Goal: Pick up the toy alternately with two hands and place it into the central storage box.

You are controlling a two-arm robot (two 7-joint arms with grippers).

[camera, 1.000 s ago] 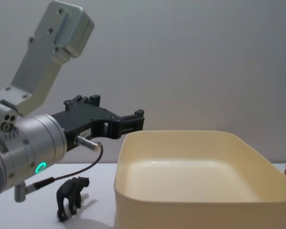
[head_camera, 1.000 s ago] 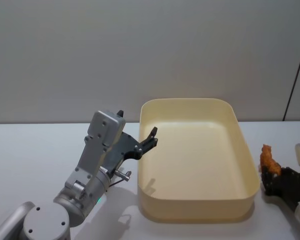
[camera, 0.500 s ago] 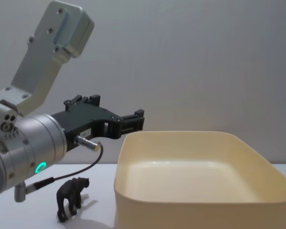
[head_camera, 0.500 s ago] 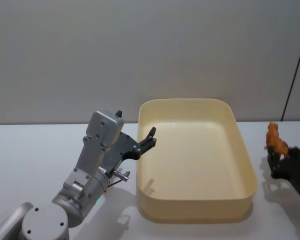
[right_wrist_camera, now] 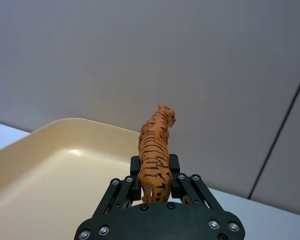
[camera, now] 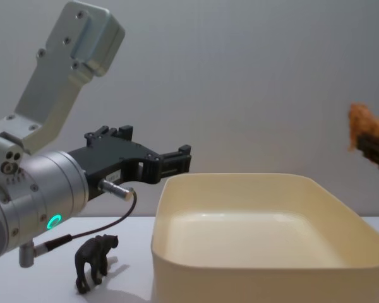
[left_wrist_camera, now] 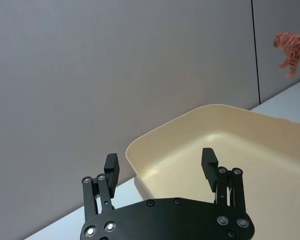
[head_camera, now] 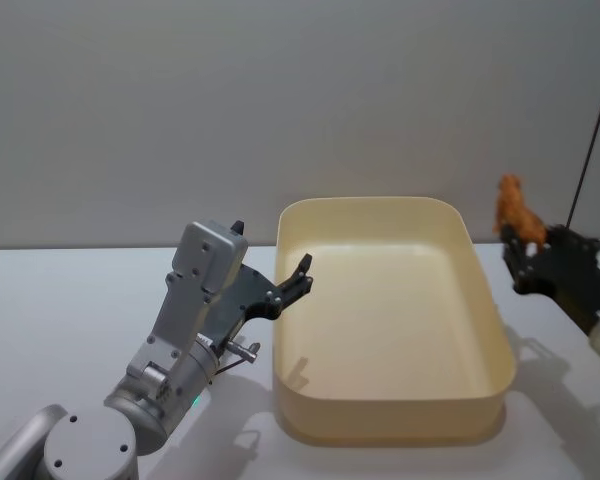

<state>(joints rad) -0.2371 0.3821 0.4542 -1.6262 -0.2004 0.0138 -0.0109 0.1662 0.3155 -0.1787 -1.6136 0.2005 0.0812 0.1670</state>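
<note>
1. The right tool (right_wrist_camera: 154, 168) is clamped low on the orange striped tiger toy (right_wrist_camera: 156, 145). The animal stands upright above the fingers, its head pointing away from the wrist, a grip that looks secure enough for carrying.
2. The tiger hangs in the air well clear of the table (head_camera: 60, 300), just beside the far right corner of the central storage box (head_camera: 390, 425) (not yet over its opening). At that height it should pass over the rim without a bump.
3. The cream-yellow box sits mid-table between the two arms with its floor bare, within reach of either side.
4. The left tool (left_wrist_camera: 160, 161) hovers at the box's left rim, fingers wide apart and gripping nothing. It appears to be waiting its turn in the alternating routine.
5. A dark bear figurine (camera: 95, 260) stands on the table beneath the left arm, just beside the box's left wall. It is probably the left arm's next pick once the tiger is dropped in.
</note>
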